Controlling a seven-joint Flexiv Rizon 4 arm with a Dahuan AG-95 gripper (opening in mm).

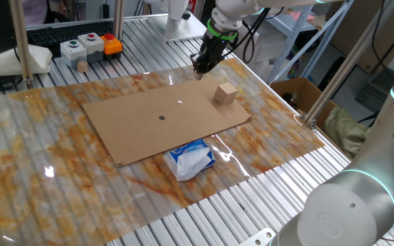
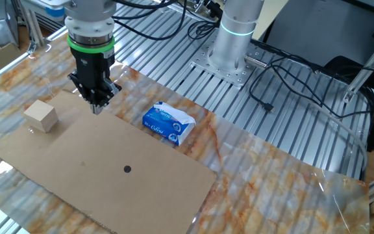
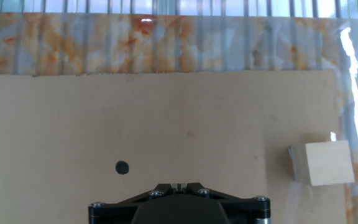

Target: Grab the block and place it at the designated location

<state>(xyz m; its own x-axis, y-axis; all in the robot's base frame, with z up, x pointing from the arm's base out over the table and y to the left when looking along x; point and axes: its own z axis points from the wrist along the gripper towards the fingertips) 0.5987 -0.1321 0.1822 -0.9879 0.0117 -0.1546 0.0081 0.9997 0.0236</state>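
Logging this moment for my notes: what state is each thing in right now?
Robot hand: fingers together, holding nothing, above the cardboard edge.
Light tan wooden cube: resting on the brown cardboard sheet, ungrasped.
Black round dot: uncovered.
Blue-and-white tissue packet: lying beside the sheet.

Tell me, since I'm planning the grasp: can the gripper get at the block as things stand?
Probably yes. The block sits alone near one end of the cardboard sheet, with nothing on top of it or against it. The gripper hangs over the sheet's edge nearby, and the tissue packet lies off the sheet, out of the way.
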